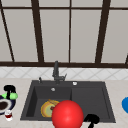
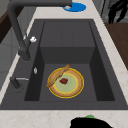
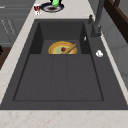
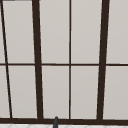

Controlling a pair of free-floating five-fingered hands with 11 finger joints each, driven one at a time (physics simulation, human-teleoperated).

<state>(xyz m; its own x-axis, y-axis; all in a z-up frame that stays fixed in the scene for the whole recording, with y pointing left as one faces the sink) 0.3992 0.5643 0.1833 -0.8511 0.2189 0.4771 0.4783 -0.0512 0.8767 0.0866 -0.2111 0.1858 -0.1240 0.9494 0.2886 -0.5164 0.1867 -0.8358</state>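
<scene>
My left hand [image 1: 10,89] hovers over the left counter with a finger curled across a small green object [image 1: 11,96], just above a dark plate [image 1: 3,105]. The same hand [image 2: 90,123] and green object [image 2: 89,116] show at the bottom edge of the left side view. My right hand [image 1: 92,119] hangs at the sink's front edge with relaxed fingers, holding nothing, right beside a large red ball [image 1: 67,115]. A yellow plate [image 2: 65,82] with a wooden stick and a red bit lies in the sink's left basin.
The dark sink [image 1: 90,100] has a flat drainer half on the right and a faucet [image 1: 56,72] behind. A small glass [image 1: 8,115] with red stands by the dark plate. A blue plate [image 1: 125,104] sits on the right counter. A window spans the wall.
</scene>
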